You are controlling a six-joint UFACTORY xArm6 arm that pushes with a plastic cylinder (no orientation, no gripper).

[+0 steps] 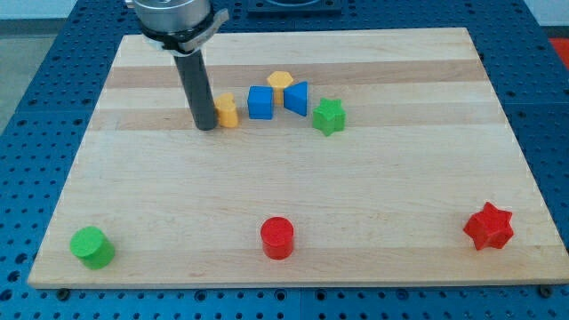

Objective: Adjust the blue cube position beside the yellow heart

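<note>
Near red cylinder [277, 237] is sitting clear; my tip [206, 127], a jawless end effector, is crowding the yellow heart [228, 110], risking shoving it into the blue cube [260, 102].

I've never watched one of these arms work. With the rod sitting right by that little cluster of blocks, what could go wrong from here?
1. My tip sits at the yellow heart, on its left, not at the blue cube. Pushing rightward may shove the heart into the cube.
2. The cluster is tight: the yellow hexagon, the blue wedge-like block and the green star lie just right of the cube, so a hard nudge could scatter them.
</note>
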